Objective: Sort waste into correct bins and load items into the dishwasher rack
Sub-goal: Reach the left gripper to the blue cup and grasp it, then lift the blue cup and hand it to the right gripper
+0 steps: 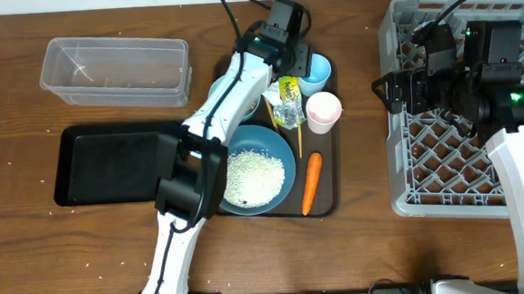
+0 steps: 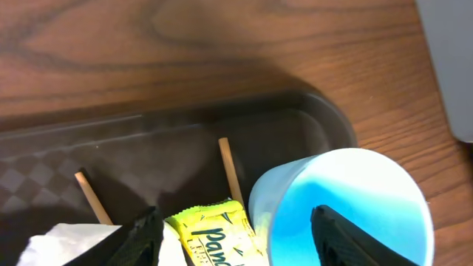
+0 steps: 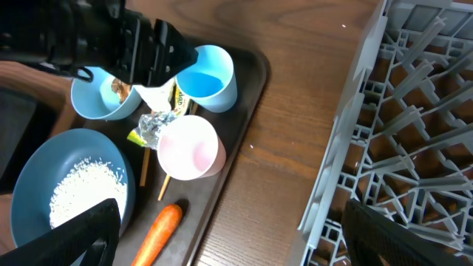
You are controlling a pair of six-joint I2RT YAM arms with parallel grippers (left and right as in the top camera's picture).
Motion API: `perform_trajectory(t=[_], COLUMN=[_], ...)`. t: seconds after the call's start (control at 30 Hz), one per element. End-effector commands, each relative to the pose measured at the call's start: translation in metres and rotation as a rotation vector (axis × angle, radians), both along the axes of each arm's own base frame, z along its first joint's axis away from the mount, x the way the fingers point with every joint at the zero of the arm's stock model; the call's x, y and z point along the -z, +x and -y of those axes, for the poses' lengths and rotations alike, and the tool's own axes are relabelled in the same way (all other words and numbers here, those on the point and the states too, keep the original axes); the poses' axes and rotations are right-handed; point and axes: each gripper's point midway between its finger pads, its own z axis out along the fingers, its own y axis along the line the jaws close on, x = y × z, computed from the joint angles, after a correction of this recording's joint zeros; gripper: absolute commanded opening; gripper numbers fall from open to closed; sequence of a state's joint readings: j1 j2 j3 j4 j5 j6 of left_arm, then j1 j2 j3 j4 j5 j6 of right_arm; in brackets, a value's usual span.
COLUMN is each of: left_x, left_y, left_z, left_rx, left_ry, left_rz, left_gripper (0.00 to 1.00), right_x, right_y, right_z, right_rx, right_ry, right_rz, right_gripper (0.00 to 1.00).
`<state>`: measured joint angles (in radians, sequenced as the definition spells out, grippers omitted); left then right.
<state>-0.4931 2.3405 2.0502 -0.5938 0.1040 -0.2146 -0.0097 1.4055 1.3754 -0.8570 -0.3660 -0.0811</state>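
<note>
In the left wrist view the bottom edge cuts off the light blue cup (image 2: 347,207), the wrapper (image 2: 211,230) and the tissue (image 2: 66,244), and we lose the lower ends of both chopsticks (image 2: 230,170) behind them. In the right wrist view the frame crops the carrot (image 3: 159,233) and the rack (image 3: 414,133), a blurred finger (image 3: 66,236) of the right gripper (image 3: 233,240) covers the large blue bowl's (image 3: 44,166) near rim, and the left gripper (image 3: 161,68) hides part of the small light blue bowl (image 3: 92,100).
</note>
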Motion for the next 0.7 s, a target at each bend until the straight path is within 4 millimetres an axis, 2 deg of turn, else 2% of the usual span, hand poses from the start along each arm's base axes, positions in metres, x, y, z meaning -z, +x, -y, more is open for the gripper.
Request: perform_trajectory(t=[0.0,0.17,0.4,0.43,0.57,0.67], left_x=[0.021,0.037,0.037,0.038,0.034,0.015], left_y=[-0.002,-0.004,-0.005,-0.006,-0.004,0.000], left_z=[0.000,0.001,0.004,0.005,0.005,0.005], left_rx=[-0.015,-0.021,-0.016,-0.015,-0.015,-0.018], left_ry=[0.017,0.026,0.026,0.027,0.020,0.002], left_rz=[-0.033,-0.059,-0.060,-0.061,-0.050,-0.020], left_gripper=[0.59,0.43,0.19,0.07,0.06,0.06], right_x=[-0.008,-0.008,-0.007,-0.007,-0.005,-0.005], right_y=[0.001,0.001,0.001,0.001,0.001,0.001], right_z=[0.000,0.000,0.000,0.000,0.000,0.000], right_rx=[-0.002,-0.002,-0.002,-0.002,-0.002,-0.001], right_ry=[-0.004,-0.004,-0.004,-0.004,-0.004,-0.004], right_rz=[0.020,0.020,0.018,0.016,0.008,0.008], right_gripper=[0.88,0.87,0.84,0.84,0.81,0.80])
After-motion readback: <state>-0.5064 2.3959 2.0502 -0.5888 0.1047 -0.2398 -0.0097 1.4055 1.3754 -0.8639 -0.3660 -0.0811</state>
